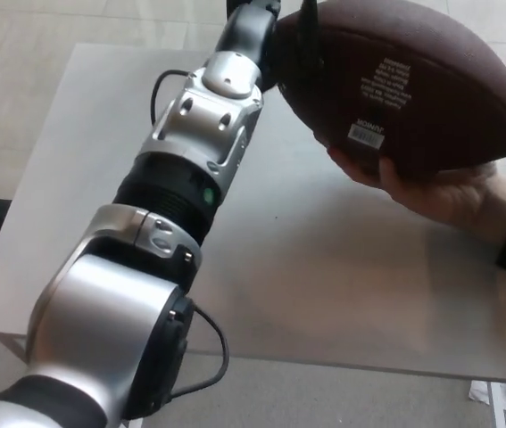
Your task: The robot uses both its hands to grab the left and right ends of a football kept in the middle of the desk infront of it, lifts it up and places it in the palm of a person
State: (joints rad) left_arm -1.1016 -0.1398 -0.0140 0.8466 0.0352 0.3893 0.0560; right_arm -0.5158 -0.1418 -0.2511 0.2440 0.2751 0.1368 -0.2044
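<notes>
At the top of the view we see our left hand (290, 45), black and pressed against the left end of the football (404, 85); whether its fingers grip the ball or have let go we cannot tell. Our right hand does not show. From that contact the brown football stretches right, white print and a barcode label facing us, resting in the upturned palm of a person's hand (440, 192). Beneath everything lies the grey desk (324, 276).
</notes>
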